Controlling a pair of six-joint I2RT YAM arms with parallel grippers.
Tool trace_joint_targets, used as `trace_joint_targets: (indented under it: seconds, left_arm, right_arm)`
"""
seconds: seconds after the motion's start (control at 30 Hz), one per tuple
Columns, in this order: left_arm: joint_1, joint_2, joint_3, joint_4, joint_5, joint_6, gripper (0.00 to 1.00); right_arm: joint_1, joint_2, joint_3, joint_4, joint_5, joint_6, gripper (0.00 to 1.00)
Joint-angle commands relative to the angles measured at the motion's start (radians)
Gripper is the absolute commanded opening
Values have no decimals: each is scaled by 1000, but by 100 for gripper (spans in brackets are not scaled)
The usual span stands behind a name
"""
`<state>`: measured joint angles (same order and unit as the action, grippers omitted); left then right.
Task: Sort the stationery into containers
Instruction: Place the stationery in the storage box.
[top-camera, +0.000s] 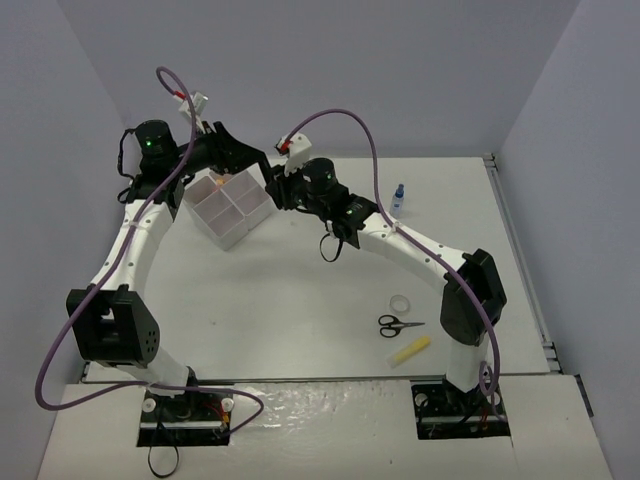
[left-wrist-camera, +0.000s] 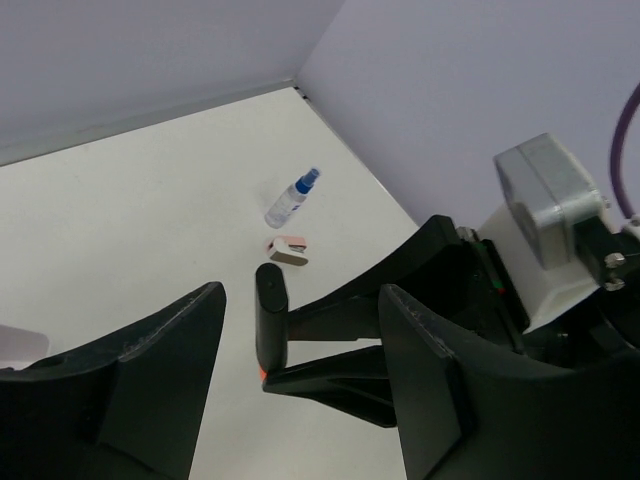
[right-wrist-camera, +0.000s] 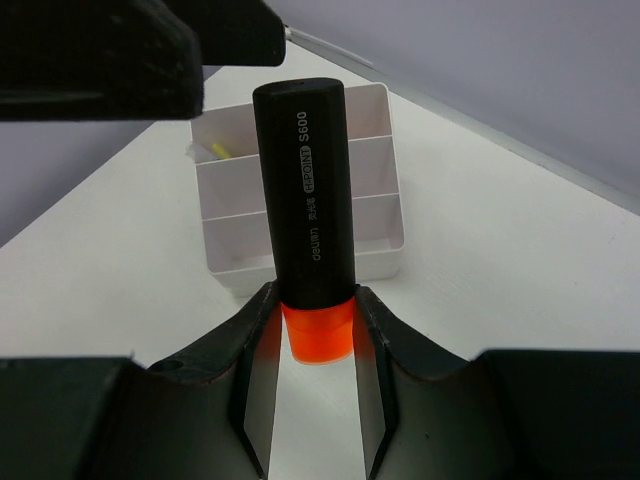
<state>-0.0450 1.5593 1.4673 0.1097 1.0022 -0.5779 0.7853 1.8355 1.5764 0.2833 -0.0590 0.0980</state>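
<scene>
My right gripper (right-wrist-camera: 316, 312) is shut on the orange-black highlighter (right-wrist-camera: 305, 180), pinching its orange end so that the black body stands upright. It hangs just in front of the white six-compartment tray (right-wrist-camera: 385, 150), at the tray's right edge in the top view (top-camera: 232, 212). My left gripper (left-wrist-camera: 303, 300) is open, its fingers on either side of the highlighter (left-wrist-camera: 270, 318) without touching it. In the top view the left gripper (top-camera: 250, 160) and right gripper (top-camera: 275, 183) meet over the tray's back right corner. A yellow item (right-wrist-camera: 218, 150) lies in a far compartment.
A blue-capped bottle (top-camera: 398, 198) stands at the back right, with a pink eraser (left-wrist-camera: 288, 250) near it. A white tape roll (top-camera: 400, 302), black scissors (top-camera: 398, 324) and a yellow highlighter (top-camera: 410, 350) lie at the front right beside the right arm.
</scene>
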Motion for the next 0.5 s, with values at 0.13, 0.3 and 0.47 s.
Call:
trace_joint_targets:
  seconds: [0.13,0.3,0.47]
  left_arm:
    - [-35,-26,19,-51,-93,140,53]
    - [-45,-21,13,-56,-135,163,45]
    - [-53,-17,1,-69,-159,198,22]
  right_arm:
    - [16,-31,40,133,13,16,0]
    - [25,-23,45,135,5,15,0]
    - [28,-15,54,141,0,16,0]
